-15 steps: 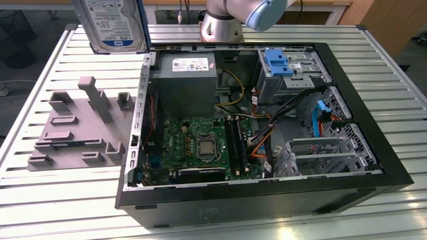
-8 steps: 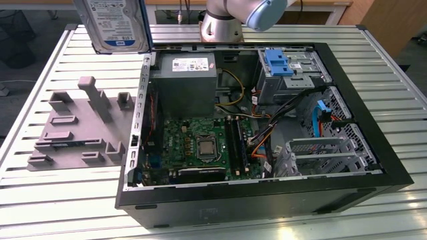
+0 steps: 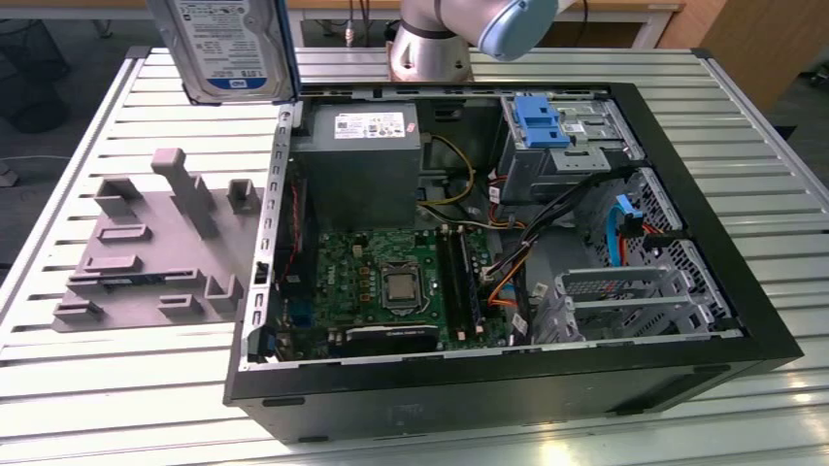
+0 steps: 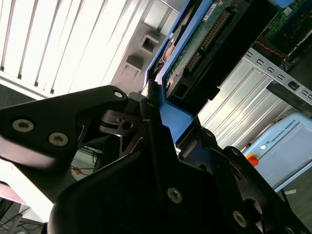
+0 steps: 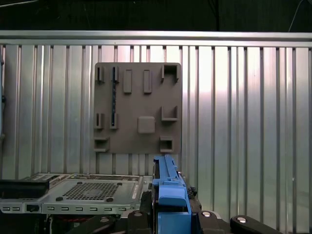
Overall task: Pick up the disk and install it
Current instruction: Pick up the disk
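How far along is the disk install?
Done: pickup; the silver-metal hard drive in its blue plastic frame is up off the slatted metal table. In hand: the black gripper is clamped on that frame. Left: installing; the drive hangs outside the open black computer case.

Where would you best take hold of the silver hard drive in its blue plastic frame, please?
Take the flat silver hard drive by the end of its blue plastic frame, coming in endwise and closing the hand across its thin thickness; it is slim and flat-faced, as the second wrist view shows.
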`<act>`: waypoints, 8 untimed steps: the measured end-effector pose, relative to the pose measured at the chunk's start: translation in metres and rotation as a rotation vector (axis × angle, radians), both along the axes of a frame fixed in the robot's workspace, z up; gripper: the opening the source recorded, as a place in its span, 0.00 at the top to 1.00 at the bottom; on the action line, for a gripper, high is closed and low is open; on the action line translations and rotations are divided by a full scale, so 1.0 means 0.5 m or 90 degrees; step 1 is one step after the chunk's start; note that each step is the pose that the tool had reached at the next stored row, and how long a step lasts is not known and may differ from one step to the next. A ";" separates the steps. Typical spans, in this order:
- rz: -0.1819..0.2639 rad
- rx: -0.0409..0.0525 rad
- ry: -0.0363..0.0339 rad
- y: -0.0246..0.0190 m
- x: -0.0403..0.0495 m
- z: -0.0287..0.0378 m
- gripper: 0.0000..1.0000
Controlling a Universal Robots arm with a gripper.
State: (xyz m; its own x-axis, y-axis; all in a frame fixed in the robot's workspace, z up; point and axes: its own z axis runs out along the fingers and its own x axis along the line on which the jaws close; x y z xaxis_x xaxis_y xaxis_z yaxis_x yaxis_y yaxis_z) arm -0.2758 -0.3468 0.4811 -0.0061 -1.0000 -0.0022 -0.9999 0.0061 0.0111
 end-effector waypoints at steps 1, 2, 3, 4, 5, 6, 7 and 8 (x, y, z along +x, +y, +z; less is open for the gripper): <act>0.000 0.0000 -0.0001 0.0000 0.001 0.000 0.64; 0.000 0.0000 0.0000 0.0000 0.002 0.000 0.64; 0.000 0.0000 0.0000 0.0000 0.003 0.000 0.64; 0.000 0.0000 -0.0001 0.0000 0.004 0.000 0.64; 0.000 0.0000 0.0000 0.0000 0.004 0.000 0.64; 0.000 0.0000 0.0000 0.0000 0.005 0.000 0.64; 0.000 0.0000 0.0000 0.0000 0.006 0.000 0.64; 0.000 0.0000 0.0000 0.0000 0.007 0.000 0.64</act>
